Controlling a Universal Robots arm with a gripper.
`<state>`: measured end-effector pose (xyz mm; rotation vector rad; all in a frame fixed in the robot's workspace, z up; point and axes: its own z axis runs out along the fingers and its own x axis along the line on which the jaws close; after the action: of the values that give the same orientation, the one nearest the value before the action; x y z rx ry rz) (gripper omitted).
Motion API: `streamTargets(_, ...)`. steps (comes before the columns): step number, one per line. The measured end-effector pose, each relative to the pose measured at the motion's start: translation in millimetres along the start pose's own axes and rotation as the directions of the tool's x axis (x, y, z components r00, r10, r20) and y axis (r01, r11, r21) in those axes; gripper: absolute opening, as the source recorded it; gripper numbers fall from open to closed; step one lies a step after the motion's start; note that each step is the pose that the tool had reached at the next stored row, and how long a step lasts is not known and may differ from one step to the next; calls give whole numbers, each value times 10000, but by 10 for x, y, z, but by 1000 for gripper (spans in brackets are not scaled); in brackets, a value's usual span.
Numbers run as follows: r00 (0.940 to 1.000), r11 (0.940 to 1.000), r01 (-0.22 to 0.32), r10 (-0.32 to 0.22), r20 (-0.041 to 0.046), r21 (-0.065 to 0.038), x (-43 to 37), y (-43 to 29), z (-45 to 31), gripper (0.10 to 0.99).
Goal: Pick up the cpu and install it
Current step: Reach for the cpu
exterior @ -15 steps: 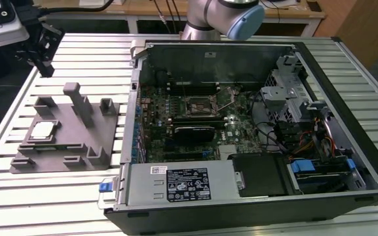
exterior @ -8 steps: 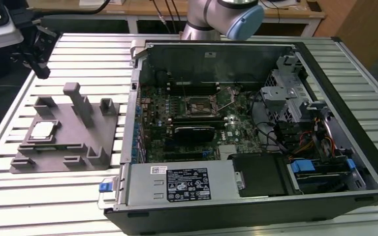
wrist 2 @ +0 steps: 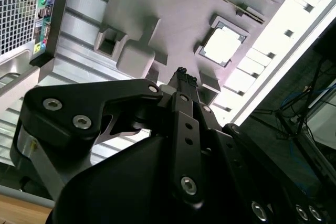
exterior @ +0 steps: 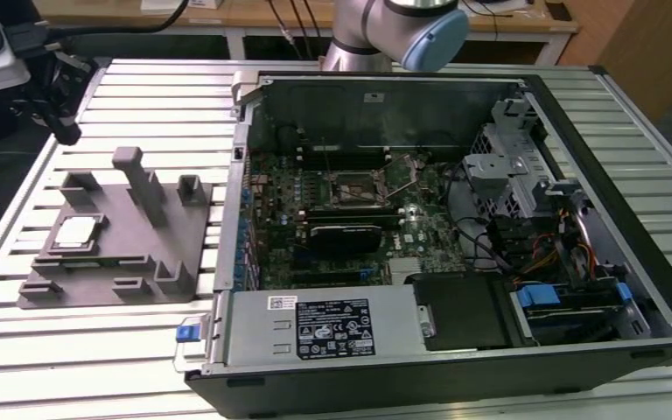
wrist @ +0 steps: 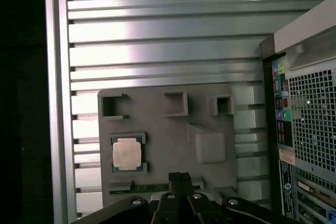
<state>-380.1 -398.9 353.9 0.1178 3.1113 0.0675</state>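
**On the fixture at the exterior view's left: cpu untouched**

Lies flat in a square recess, well apart from the gripper. Could clip the recess walls or tip the cpu if lowered off-centre with fingertips pinched together, empty as now. Could bend socket pins inside the open case. Hangs high over the fixture, pointing down beside the cpu.

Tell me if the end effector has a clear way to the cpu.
Probably yes: the cpu lies uncovered in the fixture, with the end effector above that fixture and nothing between them.
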Motion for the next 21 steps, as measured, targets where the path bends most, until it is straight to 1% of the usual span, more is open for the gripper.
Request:
streamTargets(13,10000,10000,0,0,0,4,105,-15,163,106)
streamTargets(21,10000,10000,0,0,0,8,167,-23,247,106)
